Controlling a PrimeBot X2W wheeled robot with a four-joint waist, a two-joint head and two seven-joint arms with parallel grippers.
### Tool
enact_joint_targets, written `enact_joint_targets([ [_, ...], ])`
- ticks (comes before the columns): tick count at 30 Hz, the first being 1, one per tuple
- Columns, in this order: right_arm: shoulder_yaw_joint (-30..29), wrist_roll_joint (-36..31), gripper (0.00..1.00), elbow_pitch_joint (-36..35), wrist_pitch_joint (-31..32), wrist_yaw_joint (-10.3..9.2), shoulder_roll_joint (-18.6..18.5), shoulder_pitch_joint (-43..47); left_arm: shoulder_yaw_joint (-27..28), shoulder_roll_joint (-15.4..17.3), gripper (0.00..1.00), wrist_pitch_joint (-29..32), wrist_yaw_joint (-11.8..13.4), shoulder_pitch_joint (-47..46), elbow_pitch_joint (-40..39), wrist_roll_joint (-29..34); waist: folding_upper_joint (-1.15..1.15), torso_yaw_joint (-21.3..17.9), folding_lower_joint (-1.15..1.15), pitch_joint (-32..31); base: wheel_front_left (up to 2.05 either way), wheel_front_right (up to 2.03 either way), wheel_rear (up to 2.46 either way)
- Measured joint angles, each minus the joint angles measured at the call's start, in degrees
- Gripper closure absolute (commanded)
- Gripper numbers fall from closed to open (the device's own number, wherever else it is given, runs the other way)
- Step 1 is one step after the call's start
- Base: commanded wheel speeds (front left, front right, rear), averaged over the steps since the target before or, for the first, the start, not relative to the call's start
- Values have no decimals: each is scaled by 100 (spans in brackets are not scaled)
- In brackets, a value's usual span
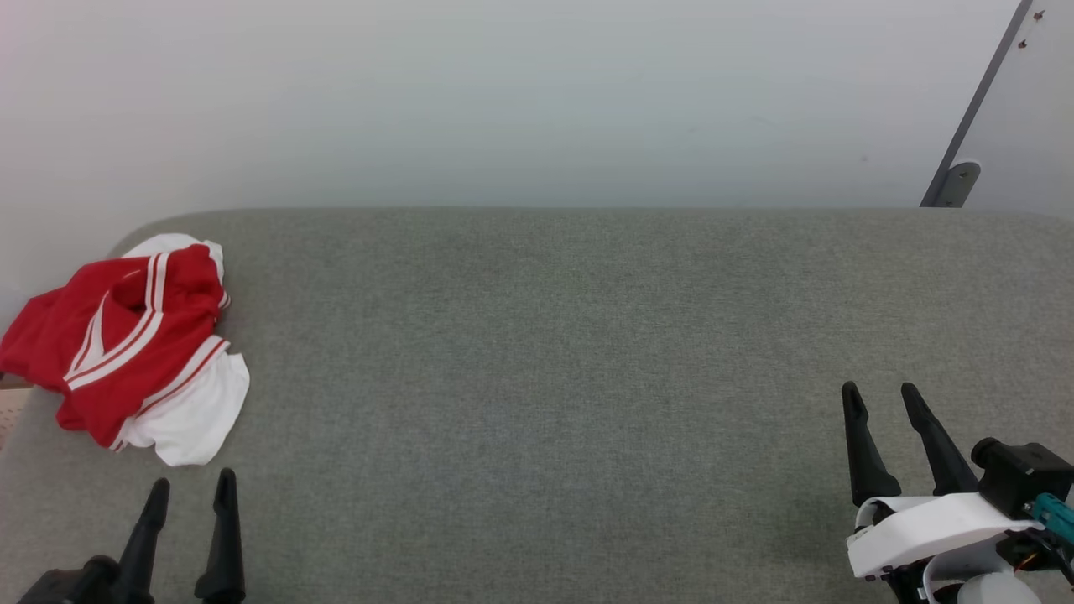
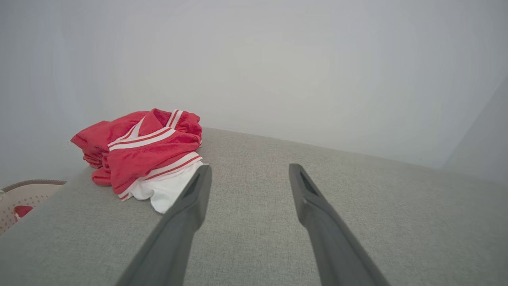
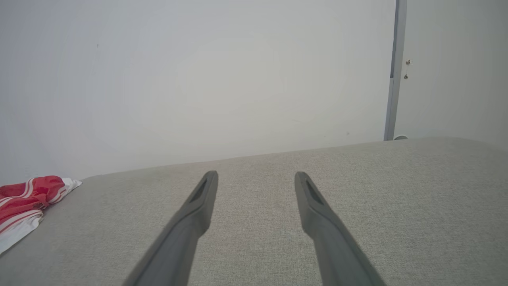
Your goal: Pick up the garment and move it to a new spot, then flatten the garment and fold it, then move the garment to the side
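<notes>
Two pincers stood released and empty, so the first step, the pick-up, looked not yet begun. The red jersey shirt (image 1: 134, 335) lay crumpled in a heap on the grey fabric-covered bench (image 1: 545, 377). It was just ahead of the left pincer (image 1: 192, 478) and a little to its left, with its white sleeve end nearest the fingertips and seemingly not touching them. From the right pincer (image 1: 881, 387), whose jaws were likewise spread wide, the shirt was well apart, far off to its left across bare covering. Beyond the bench edge, to the left of the left pincer, a beige perforated basket (image 2: 24, 198) held a small red item, which was not the target. By my reading, the next move called for the left pincer to advance and dip onto a raised fold of the heap. It would then have to clench on enough cloth to lift the shirt without dragging it, and carry it toward the open middle, to that pincer's right.
</notes>
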Motion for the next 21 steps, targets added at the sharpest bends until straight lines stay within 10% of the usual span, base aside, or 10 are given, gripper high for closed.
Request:
enact_joint_targets([
  [21, 70, -759, 0, -56, -185, 0, -24, -83, -114, 227, 0, -200, -7, 26, -33, 555, 0, -42, 0, -13, 0, 0, 0],
])
